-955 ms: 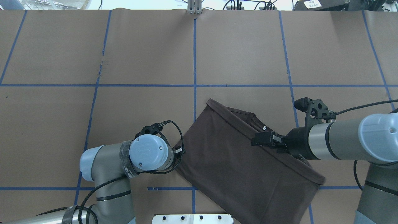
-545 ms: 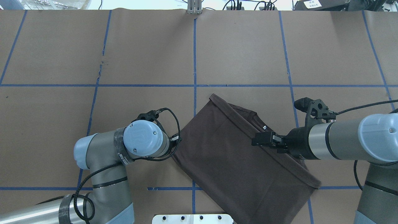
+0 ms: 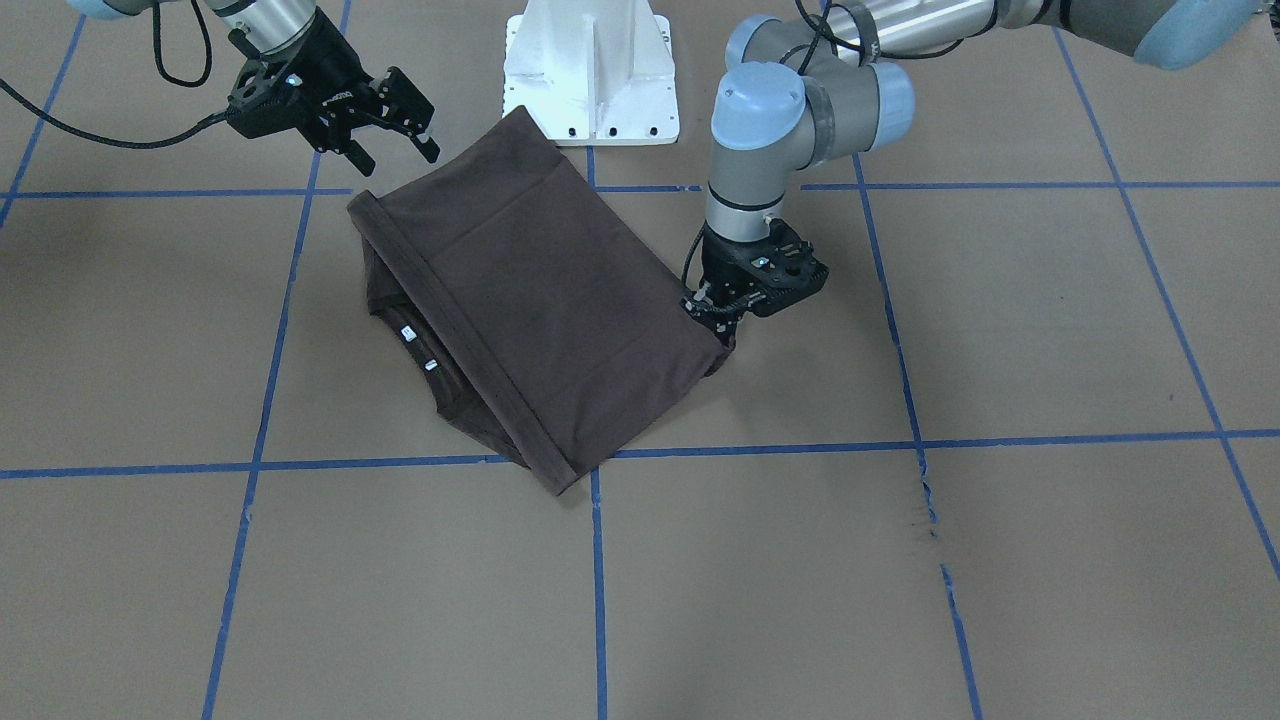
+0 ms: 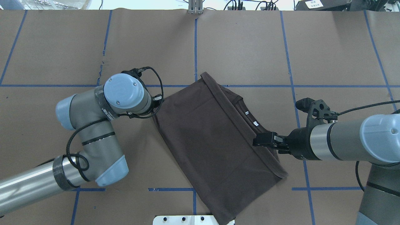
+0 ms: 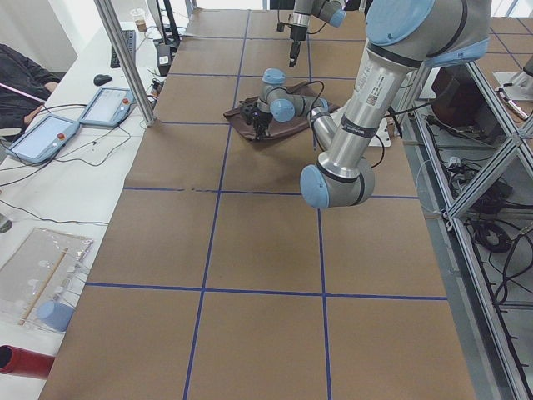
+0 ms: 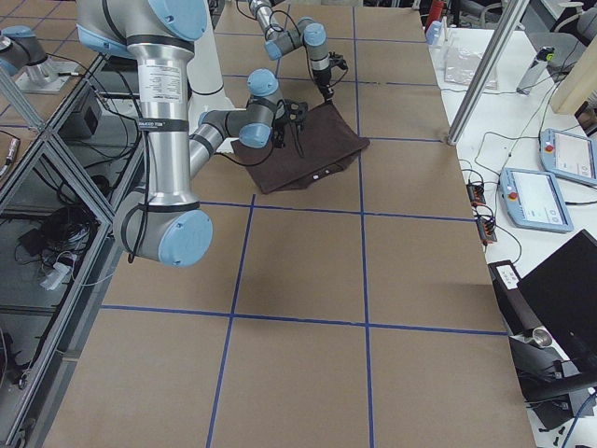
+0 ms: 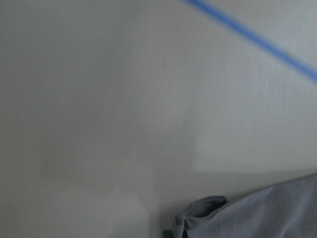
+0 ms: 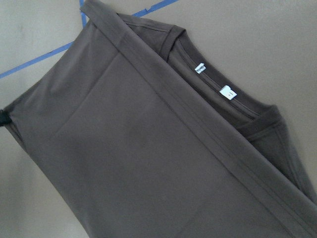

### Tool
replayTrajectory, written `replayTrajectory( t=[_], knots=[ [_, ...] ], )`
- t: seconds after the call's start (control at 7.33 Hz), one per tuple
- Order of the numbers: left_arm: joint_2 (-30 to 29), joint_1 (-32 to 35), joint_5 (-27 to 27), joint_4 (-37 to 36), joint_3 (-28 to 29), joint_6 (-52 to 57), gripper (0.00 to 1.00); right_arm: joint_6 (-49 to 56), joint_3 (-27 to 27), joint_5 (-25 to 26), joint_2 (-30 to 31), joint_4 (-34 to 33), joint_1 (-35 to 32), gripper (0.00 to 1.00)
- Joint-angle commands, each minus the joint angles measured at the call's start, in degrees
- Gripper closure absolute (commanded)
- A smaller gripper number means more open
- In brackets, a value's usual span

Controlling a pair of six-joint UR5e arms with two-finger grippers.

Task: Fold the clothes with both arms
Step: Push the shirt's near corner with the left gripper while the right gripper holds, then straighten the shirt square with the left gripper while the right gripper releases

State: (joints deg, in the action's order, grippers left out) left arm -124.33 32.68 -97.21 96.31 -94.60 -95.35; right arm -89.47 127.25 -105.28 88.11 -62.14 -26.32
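One dark brown T-shirt (image 4: 212,147) lies folded on the table, slightly right of the centre line and close to the robot, set at a diagonal to the grid. Its near corner reaches the white pedestal base (image 3: 590,70). The upper layer is folded back. Its stitched hem band (image 8: 208,126) runs diagonally across the garment. To the right of this band, the ribbed collar (image 8: 213,82) and two small white labels (image 8: 227,92) are exposed. The cloth lies mostly flat, with faint creases. The left gripper (image 3: 716,325) points straight down at the left corner of the shirt. Its fingers stand close together on the cloth edge and appear to pinch that corner; the left wrist view is blurred and shows only a bunched fold of fabric at its lower edge. The left arm (image 4: 93,131) is bent at the elbow, and its wrist hides the gripper in the overhead view. The right gripper (image 3: 395,150) is held off the table at the right side of the shirt, near the hem band. Its fingers are spread wide and hold nothing. The right arm (image 4: 337,140) extends level toward the garment from the right. The table (image 4: 250,47) is covered with brown paper. Blue tape lines (image 4: 196,47) divide it into rectangles.
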Motion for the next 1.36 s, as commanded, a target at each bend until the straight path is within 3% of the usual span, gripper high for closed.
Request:
replayTrajectory(
  t=[0.0, 0.27, 0.41, 0.82, 0.95, 1.23],
  knots=[
    [-5.4, 6.2, 0.1, 7.2, 11.3, 6.6, 1.0, -0.1, -0.1, 0.3, 0.0, 0.0, 0.0, 0.0],
    [-13.5, 8.0, 0.2, 20.4, 28.7, 9.3, 1.0, -0.1, -0.2, 0.3, 0.0, 0.0, 0.0, 0.0],
    [-16.3, 8.6, 0.4, 24.1, 33.9, 11.2, 1.0, -0.1, -0.2, 0.3, 0.0, 0.0, 0.1, 0.0],
    [-17.0, 9.0, 4.8, 34.2, 40.0, 19.8, 1.0, -0.1, -1.8, 0.3, -2.1, 0.0, 0.3, 0.0],
    [-17.0, 9.0, 5.4, 36.0, 41.2, 20.8, 0.01, -0.1, -2.6, 0.4, -2.2, -0.1, 0.6, 0.0],
    [-17.2, 10.3, 5.7, 36.3, 40.9, 22.2, 0.0, 0.3, -3.2, 0.4, -3.2, -0.3, -0.2, 0.0]
  ],
)
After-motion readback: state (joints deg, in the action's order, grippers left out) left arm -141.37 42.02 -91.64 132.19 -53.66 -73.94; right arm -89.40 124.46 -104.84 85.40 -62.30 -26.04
